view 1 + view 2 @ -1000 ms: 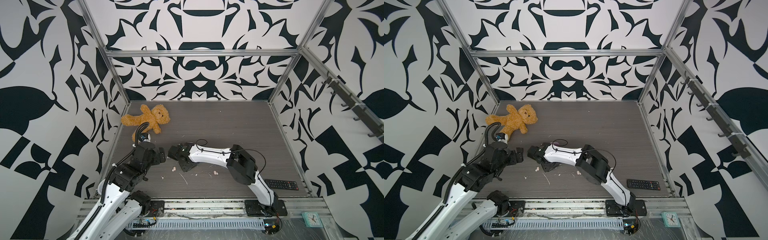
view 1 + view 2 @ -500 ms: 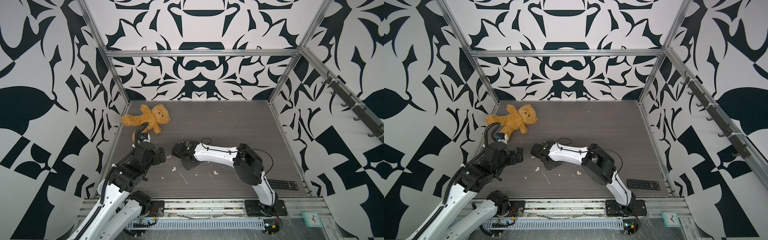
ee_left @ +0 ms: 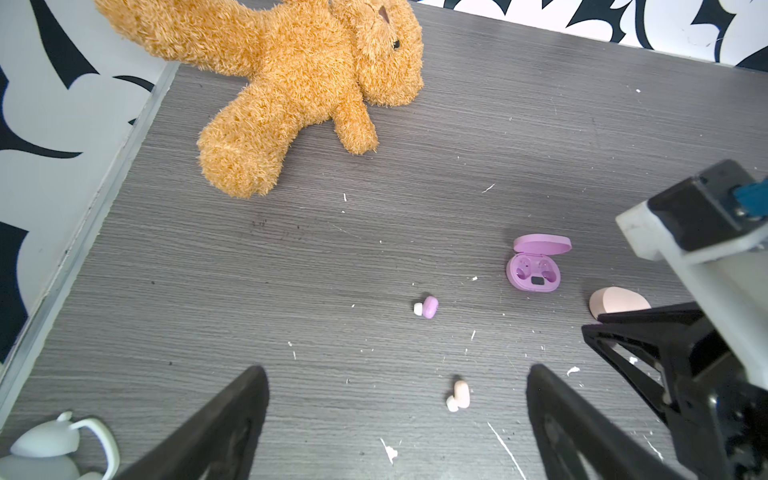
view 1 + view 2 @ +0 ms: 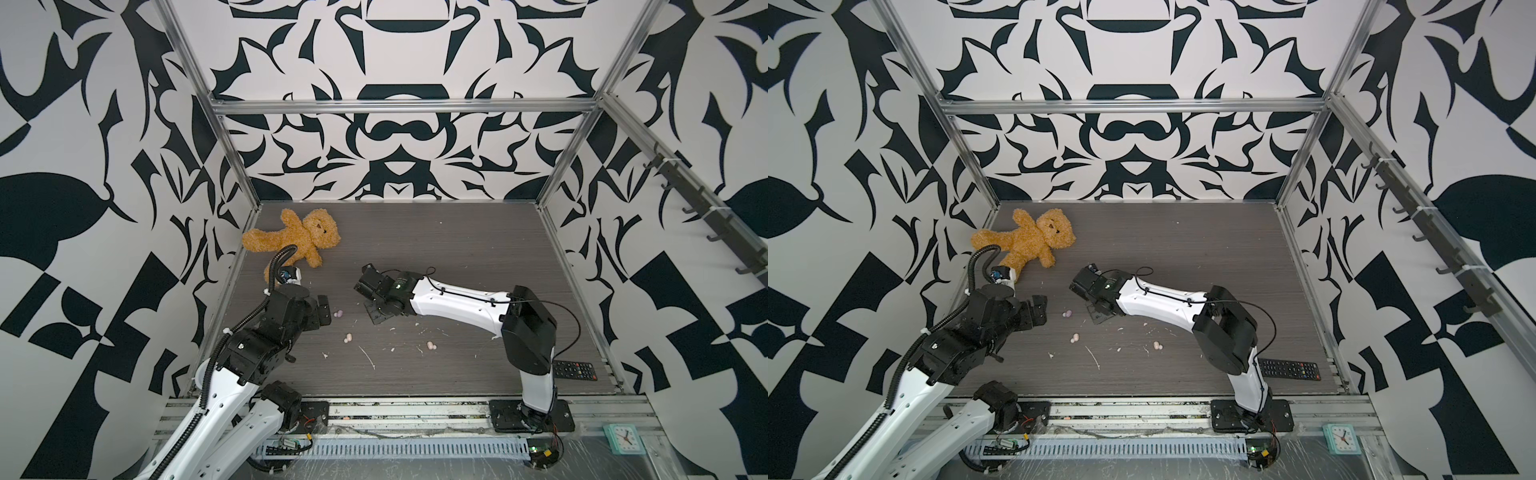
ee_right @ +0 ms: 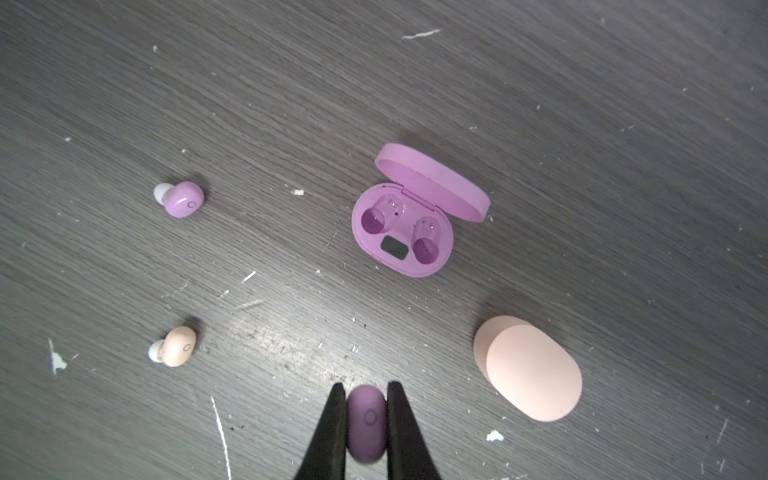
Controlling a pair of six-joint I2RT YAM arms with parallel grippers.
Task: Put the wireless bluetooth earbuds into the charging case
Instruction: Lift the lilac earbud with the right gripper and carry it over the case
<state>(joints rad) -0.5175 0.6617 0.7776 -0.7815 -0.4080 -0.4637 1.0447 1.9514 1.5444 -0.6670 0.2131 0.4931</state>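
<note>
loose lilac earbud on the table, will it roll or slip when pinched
Probably apt to roll or skid: the loose lilac earbud is a small, smooth, rounded bean. Likely light, being far smaller than the open lilac case. A pinch can seemingly hold: the right gripper is shut on a matching earbud across its flanks.

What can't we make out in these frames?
- Lilac case: unseen in both top views, under the right arm.
- Peach case: shut, contents hidden; right arm covers part in left wrist view.
- Lilac earbud in right gripper: ear tip unseen, right wrist view.
- White handled object: cut off by left wrist view's edge.
</note>
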